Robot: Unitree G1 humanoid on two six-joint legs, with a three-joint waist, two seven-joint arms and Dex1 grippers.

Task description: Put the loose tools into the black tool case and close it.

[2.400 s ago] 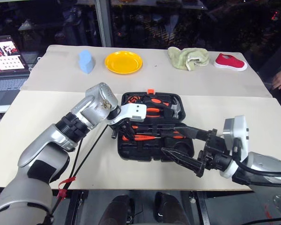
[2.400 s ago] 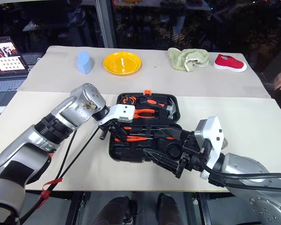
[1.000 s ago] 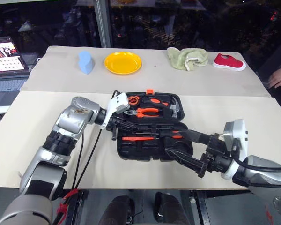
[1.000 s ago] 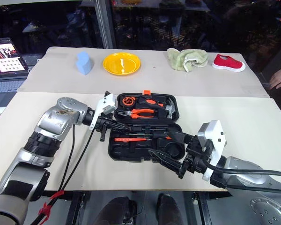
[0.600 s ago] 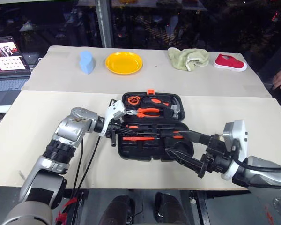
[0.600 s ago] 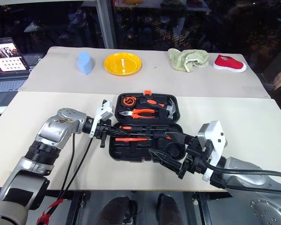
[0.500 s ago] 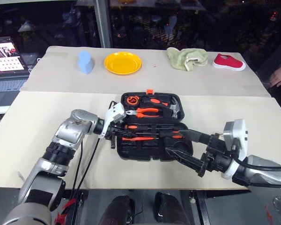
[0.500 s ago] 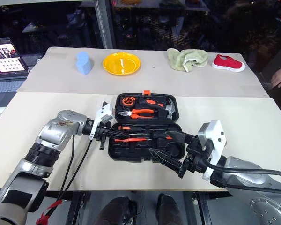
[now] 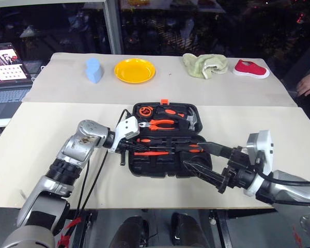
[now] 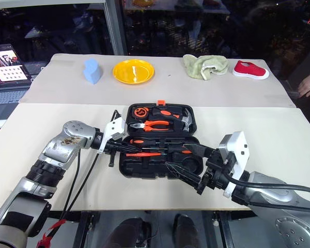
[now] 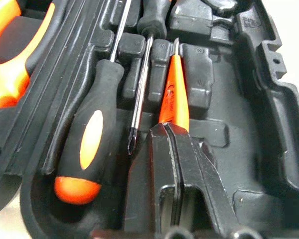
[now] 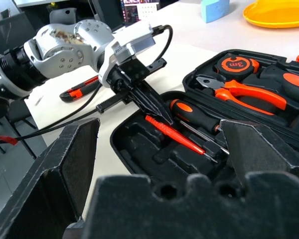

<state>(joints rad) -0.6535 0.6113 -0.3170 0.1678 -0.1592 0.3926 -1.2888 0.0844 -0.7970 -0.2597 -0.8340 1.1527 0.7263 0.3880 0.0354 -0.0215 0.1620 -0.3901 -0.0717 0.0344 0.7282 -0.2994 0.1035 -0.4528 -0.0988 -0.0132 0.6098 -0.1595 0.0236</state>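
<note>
The black tool case (image 9: 144, 168) lies open on the table in front of me, its orange latch (image 9: 165, 101) at the far edge. A slim red tester (image 9: 154, 153) and two screwdrivers (image 11: 87, 149) (image 9: 194, 149) lie in its near half. My left gripper (image 9: 136, 147) is shut, and its tips rest on the tester's left end (image 11: 173, 94). My right gripper (image 9: 192, 154) hangs open over the case's front right part, holding nothing. An orange-and-black utility knife (image 12: 82, 88) lies on the table beyond my left arm.
Pliers (image 9: 163, 124), a hammer (image 9: 194, 120) and a tape measure (image 9: 144, 111) sit in the case's far half. At the back stand a blue block (image 9: 94, 70), a yellow plate (image 9: 134, 70), a green towel (image 9: 205, 64) and a red shoe (image 9: 250, 68). A person's hand (image 9: 309, 82) shows at the right edge.
My left gripper, still shut, has sunk from above the case's left edge onto the tester's end and rolled a little. The right gripper has kept still and open.
</note>
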